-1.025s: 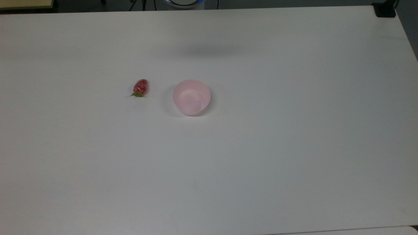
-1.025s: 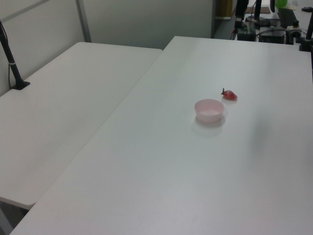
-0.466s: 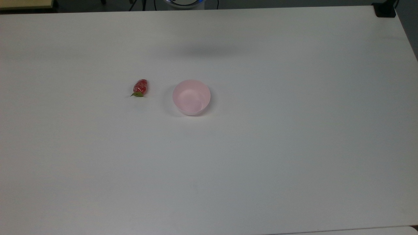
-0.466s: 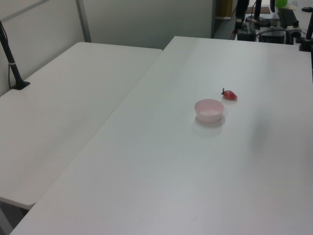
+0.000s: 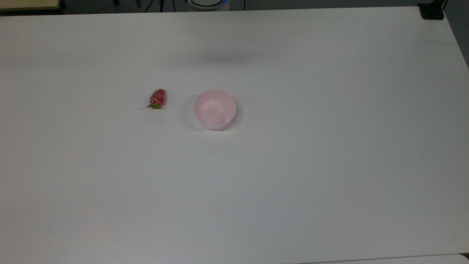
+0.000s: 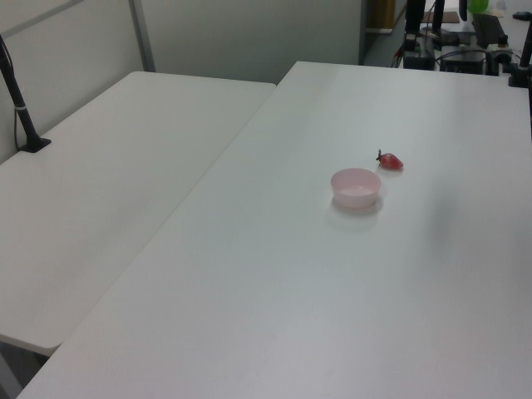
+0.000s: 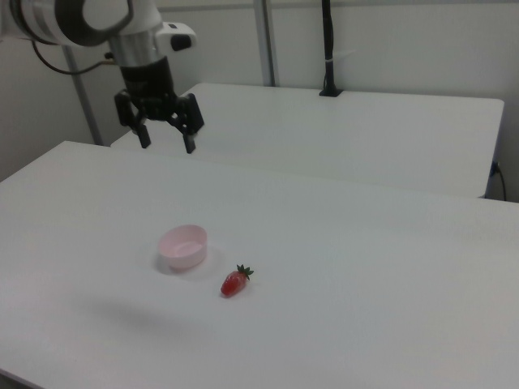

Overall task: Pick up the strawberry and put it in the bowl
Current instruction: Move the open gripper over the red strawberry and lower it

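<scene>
- White and broad, the table (image 5: 293, 165) carries two small things near its middle; a second white table (image 7: 365, 130) stands beyond it in the right view, with a black post (image 7: 328, 49) rising from the far edge of that one.
- The small glossy red toy strawberry with a green leafy cap (image 5: 157, 98) lies on its side on the table, just to the left of the bowl in the top view, apart from it and not touching.
- The small round pale pink plastic bowl (image 5: 215, 109) stands upright and has nothing in it.
- In the right view the strawberry (image 7: 235, 282) lies to the right of the bowl (image 7: 183, 246) and a little nearer the camera, leafy cap pointing up-right.
- In the left view the strawberry (image 6: 390, 161) lies just beyond the bowl (image 6: 357, 187), to its right.
- The white arm (image 7: 89, 20) reaches in from the right view's upper left, wrist turned straight down.
- Its black end effector (image 7: 167, 138) hangs high above the table, beyond and to the left of the bowl in the right view, fingers spread wide and holding nothing.
</scene>
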